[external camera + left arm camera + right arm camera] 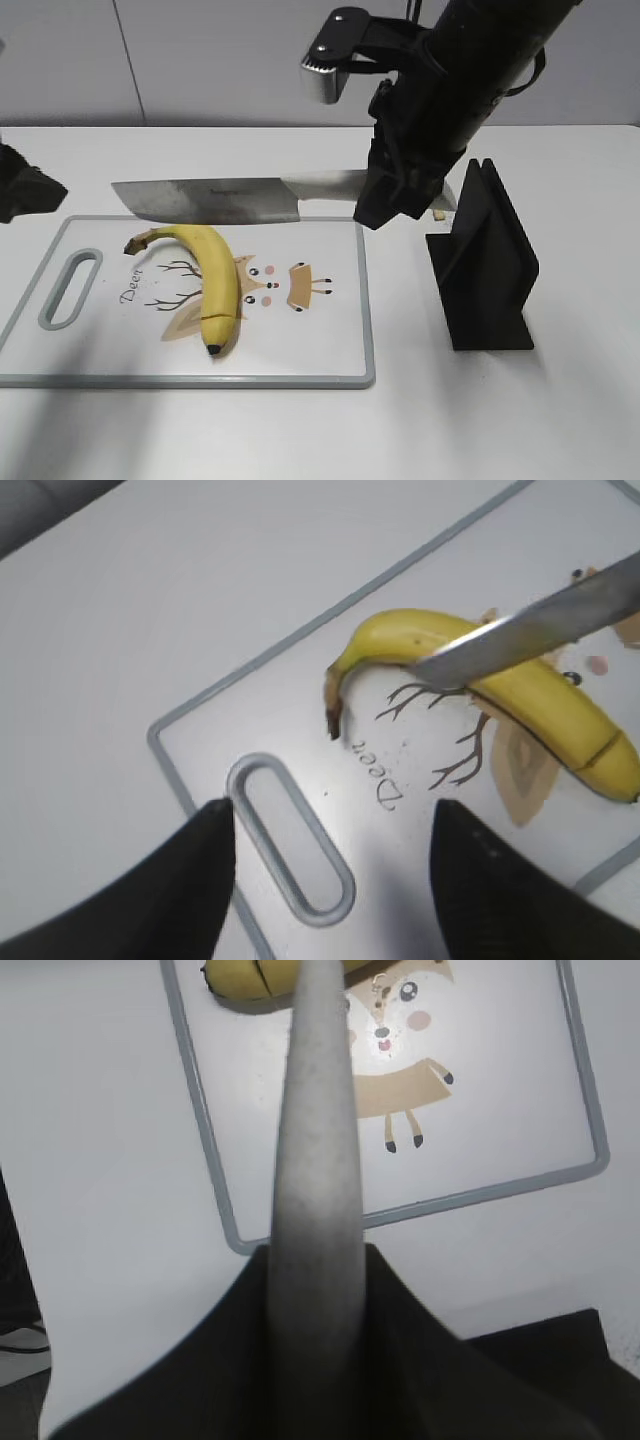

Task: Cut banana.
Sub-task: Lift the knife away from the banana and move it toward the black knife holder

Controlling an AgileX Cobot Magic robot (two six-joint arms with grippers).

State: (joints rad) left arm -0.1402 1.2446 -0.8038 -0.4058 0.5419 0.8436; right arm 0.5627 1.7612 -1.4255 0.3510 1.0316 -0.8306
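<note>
A yellow banana (212,282) lies on the white cutting board (320,350), stem at the back left, black tip toward the front, with a cut line near the tip. It also shows in the left wrist view (520,700) and at the top of the right wrist view (250,980). My right gripper (395,195) is shut on the handle of a cleaver knife (215,200), held level above the board, blade over the banana's stem end. The knife handle runs up the middle of the right wrist view (318,1160). My left gripper (330,820) is open and empty above the board's handle slot (290,835).
A black knife stand (485,265) sits on the white table right of the board. The board has a grey rim and a deer cartoon print (285,285). The left arm (25,190) is at the far left edge.
</note>
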